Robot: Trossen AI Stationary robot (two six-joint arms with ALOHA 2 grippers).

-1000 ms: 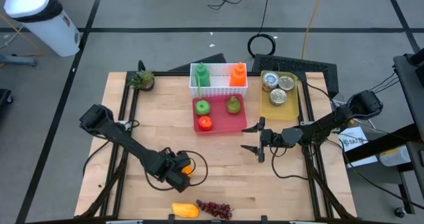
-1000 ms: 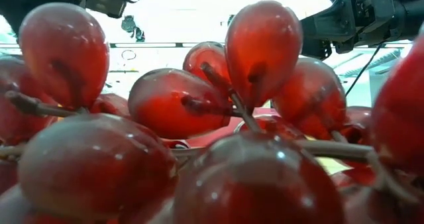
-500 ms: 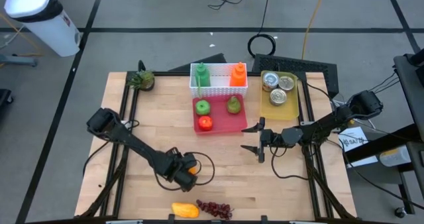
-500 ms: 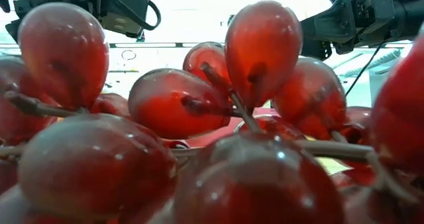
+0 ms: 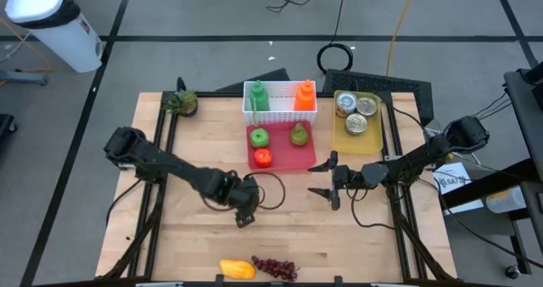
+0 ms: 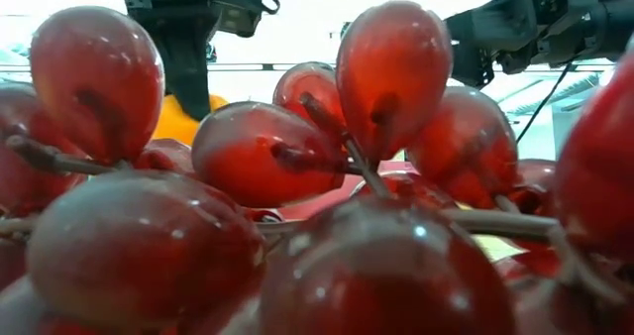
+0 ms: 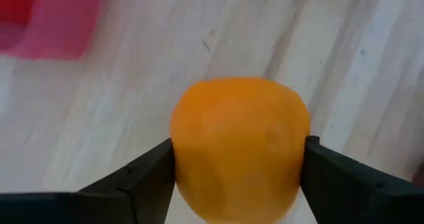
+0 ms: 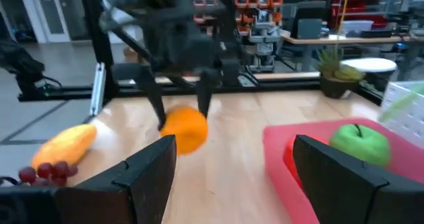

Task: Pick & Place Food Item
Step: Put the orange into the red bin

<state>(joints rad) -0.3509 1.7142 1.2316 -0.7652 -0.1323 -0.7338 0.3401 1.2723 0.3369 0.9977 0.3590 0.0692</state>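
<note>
An orange (image 7: 240,144) sits between the fingers of my left gripper (image 5: 243,204), which is shut on it at the table's middle, just near of the red tray (image 5: 293,155). The right wrist view shows the orange (image 8: 184,132) below that gripper; the low view shows the orange (image 6: 184,119) behind the grapes. The tray holds a green apple (image 5: 259,137), a red fruit (image 5: 263,157) and a pear (image 5: 299,135). My right gripper (image 5: 326,178) waits open to the tray's right, pointing level toward the table's left. My left gripper pinches the orange between its two fingers, one on each opposite side (image 7: 180,151). The fingers (image 8: 201,103) come from above, slanting down. The orange hangs at the fingers' free ends and looks lifted clear of the wood.
A white basket (image 5: 280,109) with a green and an orange bottle stands behind the tray. A yellow tray (image 5: 339,138) with cans lies at the far right. Red grapes (image 5: 274,267) and a yellow fruit (image 5: 237,269) lie at the near edge. A small plant (image 5: 181,103) stands far left.
My left gripper has travelled toward the table's right and far side, toward the red tray, rolling its wrist as it went. The orange has gone along between its fingers and now shows in the low view.
</note>
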